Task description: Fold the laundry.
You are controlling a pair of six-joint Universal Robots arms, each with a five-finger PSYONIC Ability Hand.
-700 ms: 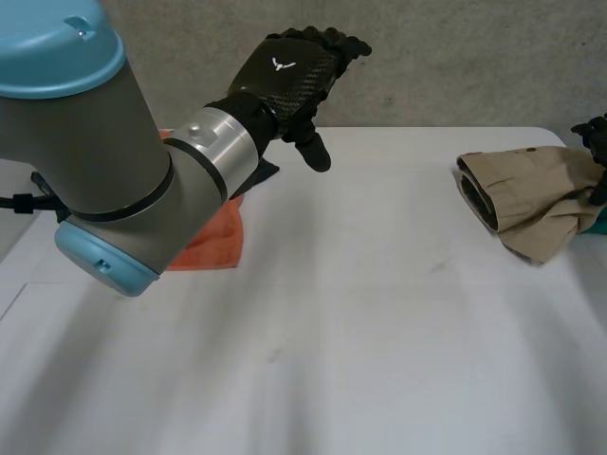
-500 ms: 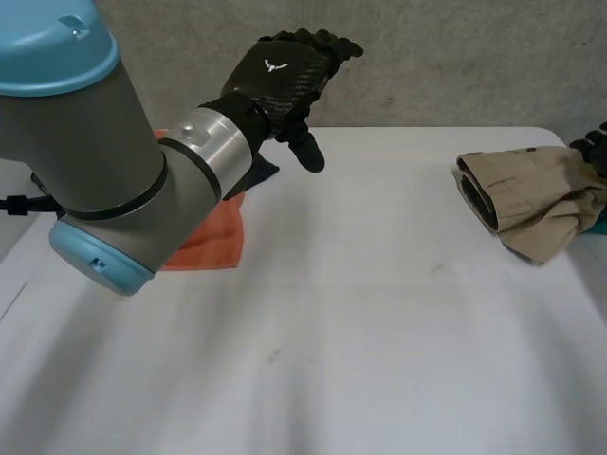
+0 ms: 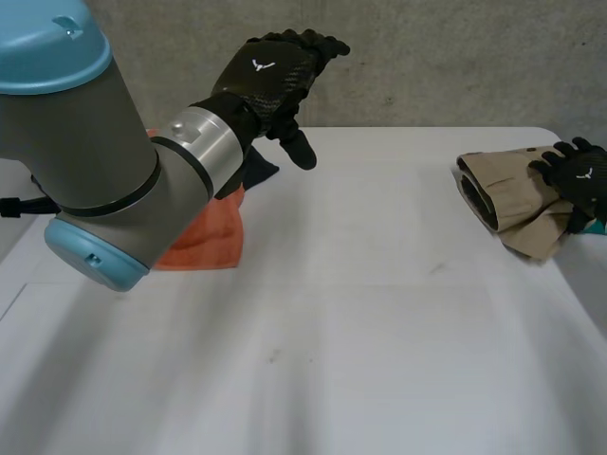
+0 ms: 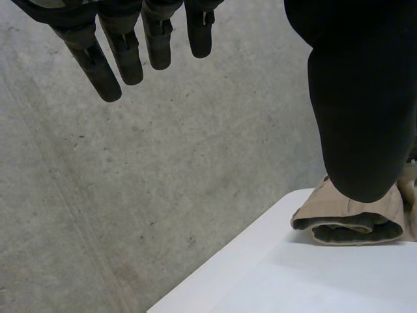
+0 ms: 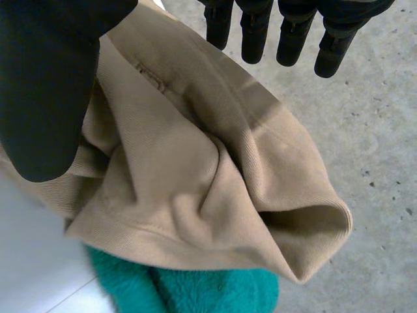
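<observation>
Your right hand (image 3: 577,180) had come in from the right edge of the table (image 3: 360,313) over the bunched tan garment (image 3: 503,190), fingers straight and gripping nothing, perhaps touching it, while your left hand (image 3: 270,71) hung open and empty near the orange cloth (image 3: 204,242), so folding looked barely begun.

One tan garment (image 3: 503,194), one orange cloth (image 3: 213,245), one teal cloth (image 5: 195,290), one dark cloth (image 3: 258,174), one white table (image 3: 360,322).

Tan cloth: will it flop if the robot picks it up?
Probably floppy: the tan cloth lies in soft creases and folds. Lifted, it would likely sag and unfold. Pushed, it may bunch rather than slide.
</observation>
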